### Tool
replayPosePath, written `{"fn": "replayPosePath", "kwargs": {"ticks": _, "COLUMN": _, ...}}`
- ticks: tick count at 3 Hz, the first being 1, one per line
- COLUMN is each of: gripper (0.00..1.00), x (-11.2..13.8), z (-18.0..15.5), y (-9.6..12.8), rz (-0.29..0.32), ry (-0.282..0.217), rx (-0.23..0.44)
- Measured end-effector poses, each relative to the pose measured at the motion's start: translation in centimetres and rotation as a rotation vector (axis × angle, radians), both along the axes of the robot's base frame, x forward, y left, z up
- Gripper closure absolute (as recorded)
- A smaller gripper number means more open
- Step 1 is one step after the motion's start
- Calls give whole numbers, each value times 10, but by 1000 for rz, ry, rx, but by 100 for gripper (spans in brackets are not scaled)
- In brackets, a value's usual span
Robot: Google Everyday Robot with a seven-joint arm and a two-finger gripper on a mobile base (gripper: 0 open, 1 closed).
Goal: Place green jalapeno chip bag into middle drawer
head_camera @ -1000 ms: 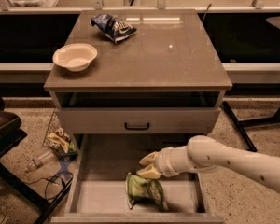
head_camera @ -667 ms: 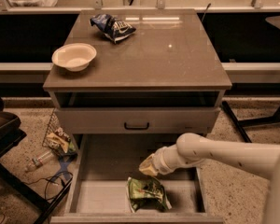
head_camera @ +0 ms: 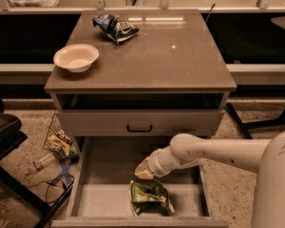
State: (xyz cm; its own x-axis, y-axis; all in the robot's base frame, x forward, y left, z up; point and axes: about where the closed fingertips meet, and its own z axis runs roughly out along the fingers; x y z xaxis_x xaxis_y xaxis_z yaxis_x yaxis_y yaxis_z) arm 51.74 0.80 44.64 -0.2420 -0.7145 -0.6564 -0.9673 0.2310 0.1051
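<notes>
1. The small crumpled light-green foil chip bag (head_camera: 149, 197) lies on the pale floor of the wide shallow grey drawer box (head_camera: 97, 201), which is pulled out at the bottom of the cabinet; the bag sits near the drawer's front edge, a little right of the middle
2. The robot's cream-coloured gripper (head_camera: 144, 171) hangs inside the open drawer, just above the upper left corner of the green bag; whether its jaws are parted or closed I cannot tell, and no part of the bag is lifted
3. The smooth white arm (head_camera: 213, 151) reaches in from the right, over the drawer's right wall
4. Above the open drawer, a grey drawer front with a small black handle (head_camera: 139, 128) is closed
5. On the brown surface (head_camera: 171, 56) of the cabinet stand a round white bowl (head_camera: 76, 57) at the left and a crumpled dark blue chip bag (head_camera: 115, 27) near the back, well apart from each other
6. On the speckled floor left of the cabinet lie some wrappers (head_camera: 61, 142) and a clear plastic bottle (head_camera: 40, 163)
</notes>
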Motion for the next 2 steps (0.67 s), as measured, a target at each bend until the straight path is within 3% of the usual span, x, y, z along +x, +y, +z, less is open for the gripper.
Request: {"fn": "replayPosePath", "kwargs": {"ticks": 2, "gripper": 14, "x": -2, "z": -2, "y": 3, "rz": 5, "ry": 4, "rx": 2}}
